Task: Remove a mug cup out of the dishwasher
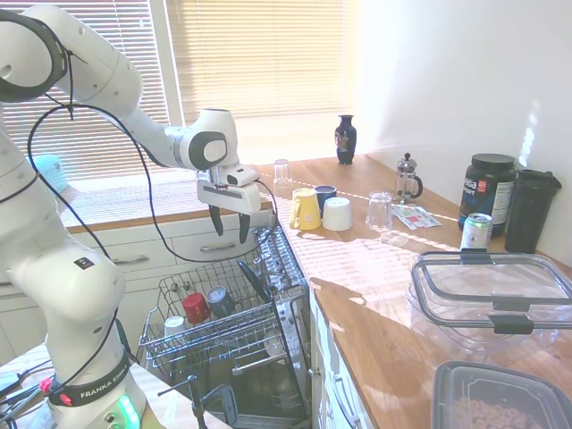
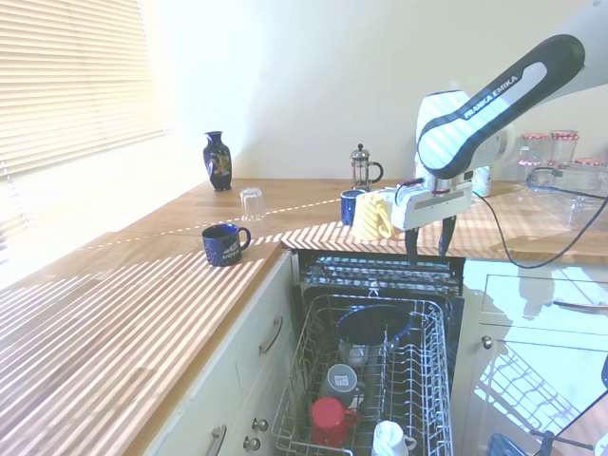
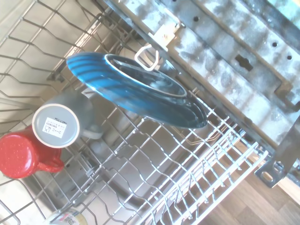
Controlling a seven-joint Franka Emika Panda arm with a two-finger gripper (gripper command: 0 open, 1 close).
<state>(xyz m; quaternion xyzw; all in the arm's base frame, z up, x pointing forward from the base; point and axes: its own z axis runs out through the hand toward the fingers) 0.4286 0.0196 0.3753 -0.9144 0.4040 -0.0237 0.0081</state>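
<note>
Sunlight is thrown in stripes through blinds onto a wooden counter (image 2: 123, 304) in a kitchen. Below it, the dishwasher (image 2: 375, 375) is seen open with its wire rack pulled out. The claw (image 1: 230, 225) is held high above the rack with its fingers apart and nothing between them. The white mug (image 2: 390, 439) is found at the rack's front edge, well below the claw, beside the red mug (image 2: 332, 419). It is stood upside down, long axis upright.

White mug cup (image 2: 390, 440) edge-cropped.
</note>
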